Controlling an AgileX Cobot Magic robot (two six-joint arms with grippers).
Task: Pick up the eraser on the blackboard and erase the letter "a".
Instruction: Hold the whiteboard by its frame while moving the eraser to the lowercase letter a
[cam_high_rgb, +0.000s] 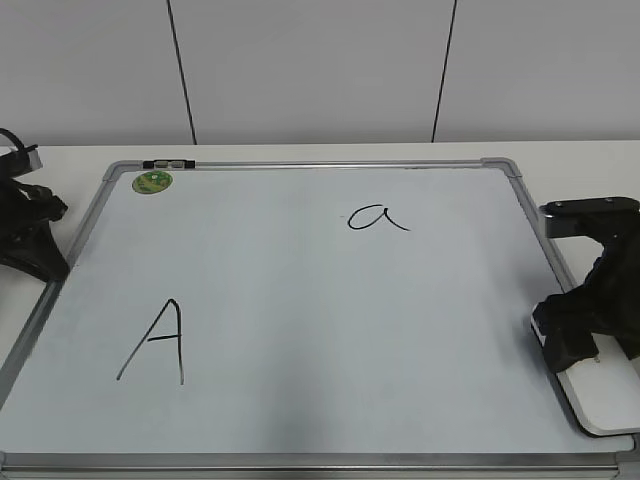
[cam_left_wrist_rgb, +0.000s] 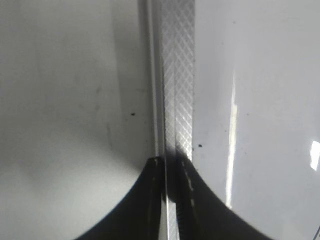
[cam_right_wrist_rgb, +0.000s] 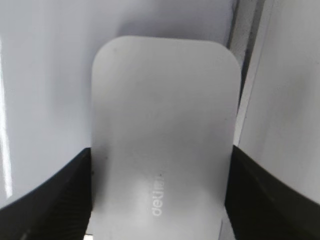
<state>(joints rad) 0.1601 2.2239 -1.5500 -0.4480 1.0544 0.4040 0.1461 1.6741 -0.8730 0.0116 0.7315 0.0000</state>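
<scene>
Now my right pincer (cam_right_wrist_rgb: 160, 200) straddles the eraser (cam_right_wrist_rgb: 162, 135) at the blackboard (cam_high_rgb: 300, 290) near-right edge, pinching it for lifting; left pincer (cam_left_wrist_rgb: 170, 200) pressed together, idle.

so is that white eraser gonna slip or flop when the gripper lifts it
The eraser looks like a rigid flat plastic block, so it probably won't flop. Its smooth, glossy shell could be slippery between the right gripper fingers flanking its long sides. Being flat, it shouldn't roll or tip on the blackboard.
</scene>
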